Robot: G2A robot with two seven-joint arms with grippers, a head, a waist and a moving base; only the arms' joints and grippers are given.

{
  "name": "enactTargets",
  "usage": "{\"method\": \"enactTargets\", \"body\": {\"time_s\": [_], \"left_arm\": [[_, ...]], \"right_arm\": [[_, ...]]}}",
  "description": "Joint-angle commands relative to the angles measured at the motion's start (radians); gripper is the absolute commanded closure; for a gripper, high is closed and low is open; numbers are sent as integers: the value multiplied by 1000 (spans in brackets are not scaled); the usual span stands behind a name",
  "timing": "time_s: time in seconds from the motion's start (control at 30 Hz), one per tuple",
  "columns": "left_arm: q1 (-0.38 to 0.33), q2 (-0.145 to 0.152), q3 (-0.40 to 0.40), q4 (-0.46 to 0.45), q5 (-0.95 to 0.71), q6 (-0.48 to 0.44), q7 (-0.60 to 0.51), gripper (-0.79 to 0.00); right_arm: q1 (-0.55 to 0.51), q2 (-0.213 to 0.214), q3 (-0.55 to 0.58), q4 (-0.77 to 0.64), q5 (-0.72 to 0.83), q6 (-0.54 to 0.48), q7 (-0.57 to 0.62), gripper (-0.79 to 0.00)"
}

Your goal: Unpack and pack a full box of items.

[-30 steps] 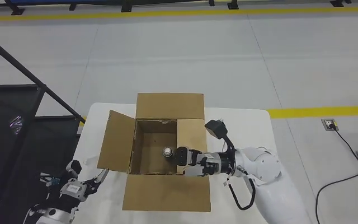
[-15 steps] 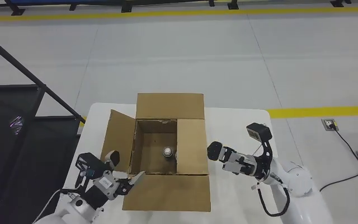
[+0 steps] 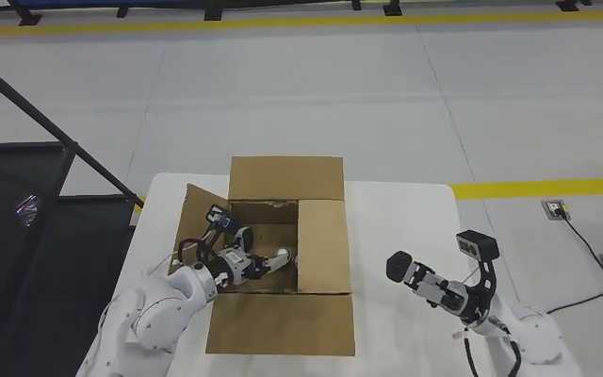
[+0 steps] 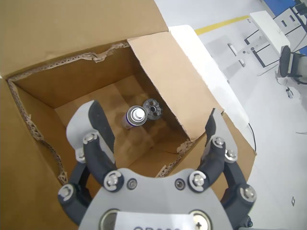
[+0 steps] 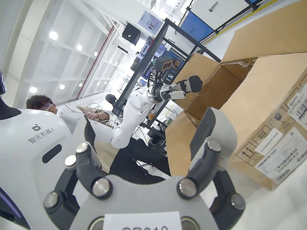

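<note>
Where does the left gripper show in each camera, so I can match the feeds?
Top view: the left gripper is over the open cardboard box, pointing into it.
Left wrist view: the arm's own gripper is in the foreground, open above the box's inside.
Right wrist view: it is farther off, by the box's raised side flap.
Shared landmark: the cardboard box.

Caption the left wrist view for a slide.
Open left tool above the cardboard box; an upright spray can and a grey cylinder stand inside.
</note>
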Motion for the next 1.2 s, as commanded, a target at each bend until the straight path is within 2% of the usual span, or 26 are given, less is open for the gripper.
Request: {"method": "enactTargets", "body": {"time_s": [0.0, 0.1, 0.17, 0.33, 0.5, 0.7, 0.83, 0.97, 1.17], "left_arm": [[2, 0, 1, 1, 4, 0, 2, -785], [11, -1, 11, 4, -15, 19, 12, -785], [-15, -5, 35, 38, -55, 41, -12, -785], [-127, -21, 123, 145, -203, 88, -117, -785], [-237, -42, 207, 289, -302, 122, -153, -785], [-341, -73, 271, 468, -601, 20, -198, -785], [-393, -85, 302, 548, -675, -30, -224, -785], [-412, -90, 324, 572, -677, -47, -216, -785], [-398, -85, 303, 547, -702, -78, -199, -785]], "right_arm": [[0, 0, 0, 0, 0, 0, 0, -785], [0, 0, 0, 0, 0, 0, 0, -785], [-3, 0, -4, -13, 1, 13, -20, -785], [-15, 5, 7, -34, 15, -2, -42, -785], [-34, 13, 32, -19, 37, -5, -47, -785], [-63, 23, 64, -1, 62, -10, -39, -785], [-78, 29, 76, 5, 106, -14, -20, -785], [-91, 34, 82, -8, 124, -14, -15, -785], [-96, 40, 77, -20, 124, -15, -15, -785]]}}
